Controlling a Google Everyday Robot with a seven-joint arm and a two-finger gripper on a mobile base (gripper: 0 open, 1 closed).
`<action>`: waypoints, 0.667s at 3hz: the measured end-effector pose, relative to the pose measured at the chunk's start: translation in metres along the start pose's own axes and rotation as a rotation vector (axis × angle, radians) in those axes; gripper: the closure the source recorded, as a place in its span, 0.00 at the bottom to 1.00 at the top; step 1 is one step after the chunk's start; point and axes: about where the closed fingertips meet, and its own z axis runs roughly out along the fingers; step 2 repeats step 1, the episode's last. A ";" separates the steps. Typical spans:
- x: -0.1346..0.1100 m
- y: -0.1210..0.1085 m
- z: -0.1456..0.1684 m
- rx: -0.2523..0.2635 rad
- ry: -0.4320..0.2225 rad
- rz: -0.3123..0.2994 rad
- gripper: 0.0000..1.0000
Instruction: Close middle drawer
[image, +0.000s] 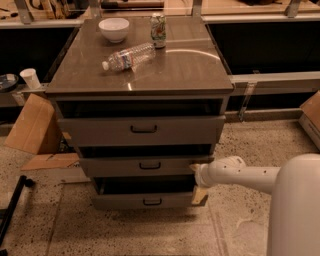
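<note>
The grey cabinet (140, 75) has three drawers, all standing a little way out. The middle drawer (115, 166) has a low grey front with a small dark bar handle (150, 165) at its centre. A dark gap shows above its front. My gripper (197, 175), at the end of the white arm (240, 175), is against the right end of the middle drawer's front. A tan part of it hangs down in front of the bottom drawer's right corner (199, 196).
The top drawer (100, 131) and bottom drawer (120, 201) are also partly out. On the cabinet top lie a plastic bottle (129, 57), a white bowl (114, 29) and a can (158, 30). Cardboard (30, 125) leans at the left. A dark pole (12, 207) lies at the lower left.
</note>
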 end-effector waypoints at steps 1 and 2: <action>0.000 0.003 -0.001 0.000 0.000 0.000 0.00; 0.000 0.003 -0.001 0.000 0.000 0.000 0.00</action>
